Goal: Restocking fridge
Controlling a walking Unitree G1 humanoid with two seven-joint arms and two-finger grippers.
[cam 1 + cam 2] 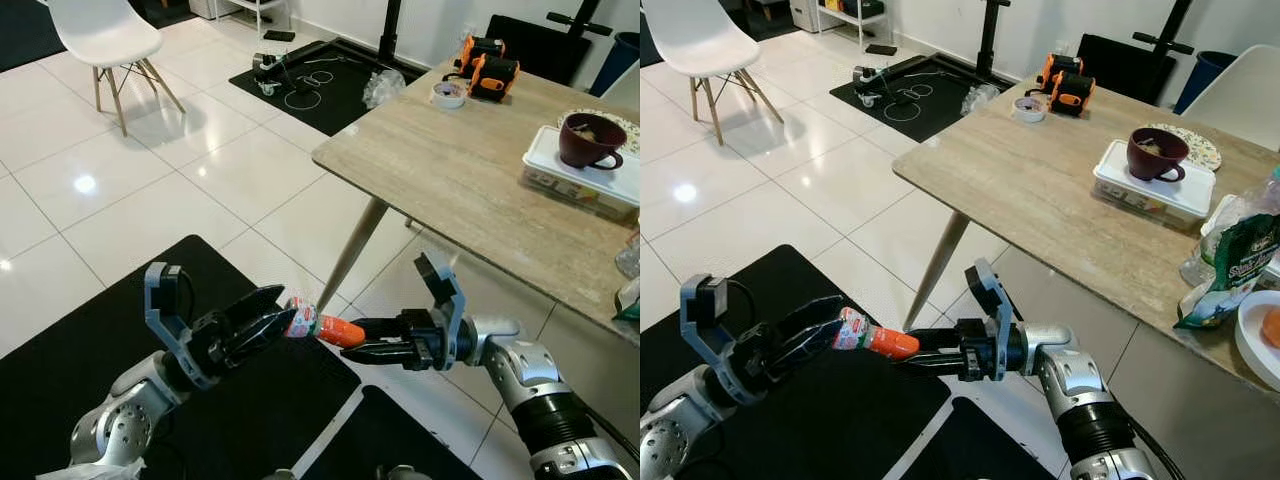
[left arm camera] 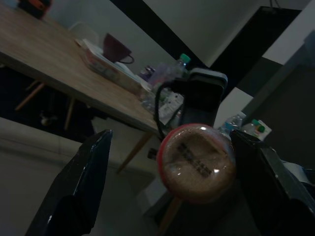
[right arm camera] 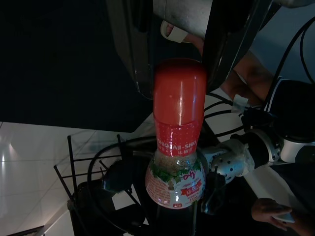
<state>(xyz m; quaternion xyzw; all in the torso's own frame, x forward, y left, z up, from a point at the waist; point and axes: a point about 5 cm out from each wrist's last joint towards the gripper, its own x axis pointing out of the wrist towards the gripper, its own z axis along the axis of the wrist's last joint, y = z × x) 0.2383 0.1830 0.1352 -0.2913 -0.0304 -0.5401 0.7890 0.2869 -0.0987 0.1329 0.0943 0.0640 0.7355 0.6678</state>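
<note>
1. Left eye view: a small bottle (image 1: 318, 325) with an orange-red cap hangs horizontally in the air above a black floor mat (image 1: 120, 330), between the two grippers. The left gripper (image 1: 262, 325) has its fingers around the bottle's labelled base end; the right gripper (image 1: 372, 345) is clamped on the cap end. A wooden table (image 1: 450, 170) stands beyond, on a white tiled floor (image 1: 150, 170).
2. Right eye view: same hand-to-hand hold, both grippers low over the mat. Near the table's right edge sits a maroon cup (image 1: 1156, 154) on a white lidded container (image 1: 1160, 195); a green snack bag (image 1: 1230, 265) lies at the near right corner. At the far edge sit an orange-and-black tool (image 1: 1065, 82) and a tape roll (image 1: 1029, 108).
3. Left wrist view: dim. Bottle base faces the camera; the two black fingers (image 2: 81, 191) stand on either side of it. Contact cannot be told here.
4. Right wrist view: dim. Both fingers press against the red cap; the label faces the camera.
</note>
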